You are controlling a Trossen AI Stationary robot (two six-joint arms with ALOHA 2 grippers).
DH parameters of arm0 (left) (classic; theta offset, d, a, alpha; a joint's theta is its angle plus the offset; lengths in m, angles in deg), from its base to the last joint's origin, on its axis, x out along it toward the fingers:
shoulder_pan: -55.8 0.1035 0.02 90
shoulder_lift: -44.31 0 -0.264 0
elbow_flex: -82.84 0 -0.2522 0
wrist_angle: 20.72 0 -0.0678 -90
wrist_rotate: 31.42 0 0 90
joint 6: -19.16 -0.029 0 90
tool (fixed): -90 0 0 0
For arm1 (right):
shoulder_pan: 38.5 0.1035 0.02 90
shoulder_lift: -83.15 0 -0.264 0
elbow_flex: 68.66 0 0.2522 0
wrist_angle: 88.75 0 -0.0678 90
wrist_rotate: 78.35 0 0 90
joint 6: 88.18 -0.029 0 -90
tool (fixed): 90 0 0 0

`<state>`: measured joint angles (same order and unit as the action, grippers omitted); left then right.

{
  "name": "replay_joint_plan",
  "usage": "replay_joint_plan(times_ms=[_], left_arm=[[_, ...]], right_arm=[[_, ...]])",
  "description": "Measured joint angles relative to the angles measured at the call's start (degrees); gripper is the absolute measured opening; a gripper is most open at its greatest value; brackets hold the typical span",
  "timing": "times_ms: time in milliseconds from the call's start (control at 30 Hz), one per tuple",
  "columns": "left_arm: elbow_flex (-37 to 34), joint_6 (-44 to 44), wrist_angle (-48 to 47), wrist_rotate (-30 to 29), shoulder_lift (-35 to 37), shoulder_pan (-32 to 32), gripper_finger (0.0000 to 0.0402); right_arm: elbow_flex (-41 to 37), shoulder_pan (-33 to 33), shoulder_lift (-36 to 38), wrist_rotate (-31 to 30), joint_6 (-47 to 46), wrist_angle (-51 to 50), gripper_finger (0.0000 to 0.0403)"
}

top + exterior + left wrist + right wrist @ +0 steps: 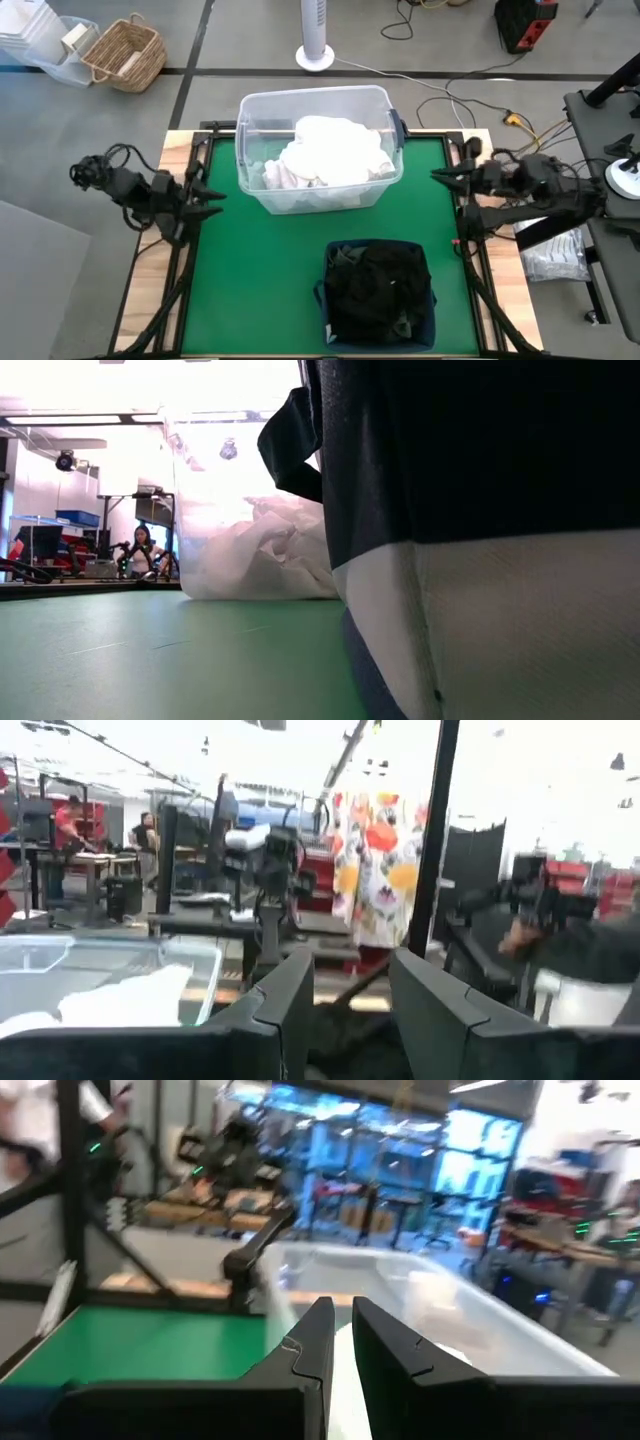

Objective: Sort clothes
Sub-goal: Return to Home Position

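White clothes (330, 150) lie heaped in a clear plastic tub (248, 112) at the far middle of the table. Dark clothes (380, 280) fill a navy bin (325, 298) at the near middle. My left gripper (212, 196) is open and hovers at the table's left edge, holding nothing. My right gripper (438, 177) is at the right edge with its fingers nearly together, also holding nothing. The left wrist view shows the tub (100, 955) with white cloth (120, 1000). In the right wrist view the tub (480, 1300) lies ahead of the gripper (343, 1345).
The green mat (260, 280) lies bare between the arms and the two containers. Off the table, a fan base (315, 58) and a wicker basket (125, 52) stand on the floor, and a plastic bag (555, 255) lies to the right. People are in the room beyond.
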<state>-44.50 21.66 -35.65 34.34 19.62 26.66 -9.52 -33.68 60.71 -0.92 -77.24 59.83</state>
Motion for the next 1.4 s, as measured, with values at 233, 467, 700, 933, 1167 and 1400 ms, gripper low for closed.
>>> replay_joint_plan(times_ms=[233,467,700,933,1167,1400], left_arm=[[-8.6,1.9,2.3,-3.9,4.0,1.3,0.0096],[-17.2,8.2,6.8,-0.4,6.2,3.1,0.0016],[-24.7,10.1,12.4,0.3,9.2,3.4,0.0001],[-33.2,9.3,21.9,0.9,12.3,3.8,0.0],[-38.2,8.7,25.7,1.0,13.9,3.8,0.0],[-38.3,8.1,24.9,0.7,14.3,4.7,0.0]], right_arm=[[-0.2,0.0,4.1,-1.7,-0.5,0.0,0.0033],[-0.8,0.0,5.6,-2.7,-0.5,-0.4,0.0033],[-0.8,0.0,5.5,-2.7,-1.9,-0.7,0.0033],[-0.9,0.0,5.6,-2.2,-1.9,-2.1,0.0033],[-1.4,0.0,6.7,-0.5,-1.4,-1.8,0.0022],[-5.7,0.0,14.9,1.2,-3.8,1.8,0.0009]])
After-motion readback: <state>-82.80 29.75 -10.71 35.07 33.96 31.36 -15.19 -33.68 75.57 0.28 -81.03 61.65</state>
